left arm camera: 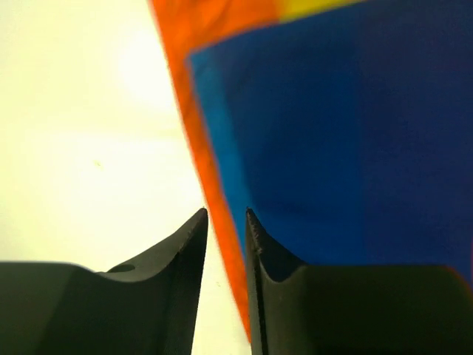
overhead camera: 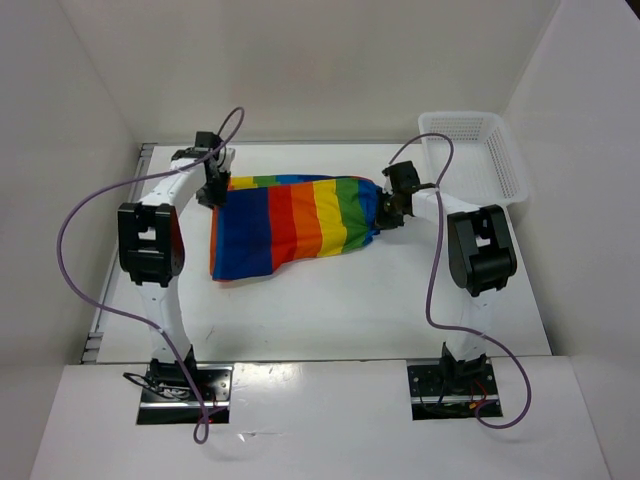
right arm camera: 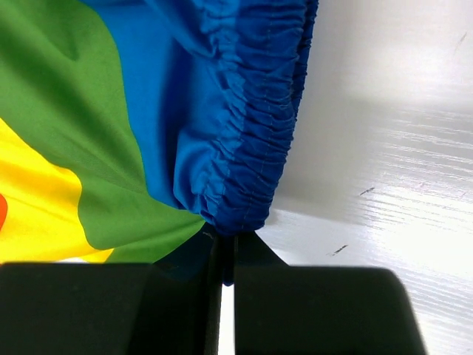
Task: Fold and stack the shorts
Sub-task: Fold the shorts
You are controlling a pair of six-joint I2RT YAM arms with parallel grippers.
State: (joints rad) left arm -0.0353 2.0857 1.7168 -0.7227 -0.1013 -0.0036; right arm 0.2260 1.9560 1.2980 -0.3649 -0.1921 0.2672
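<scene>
The rainbow-striped shorts (overhead camera: 290, 225) lie flat across the middle of the white table (overhead camera: 330, 310). My left gripper (overhead camera: 212, 190) is at their far-left corner. In the left wrist view its jaws (left arm camera: 225, 213) stand a narrow gap apart, and the shorts' orange edge (left arm camera: 211, 185) runs through that gap beside blue fabric (left arm camera: 332, 133). My right gripper (overhead camera: 388, 212) is at the shorts' right edge. In the right wrist view it (right arm camera: 228, 237) is shut on the gathered blue band (right arm camera: 251, 148), next to the green stripe (right arm camera: 81, 126).
A white plastic mesh basket (overhead camera: 505, 165) stands at the back right, just behind the right arm. White walls enclose the table on the left, right and back. Purple cables loop from both arms.
</scene>
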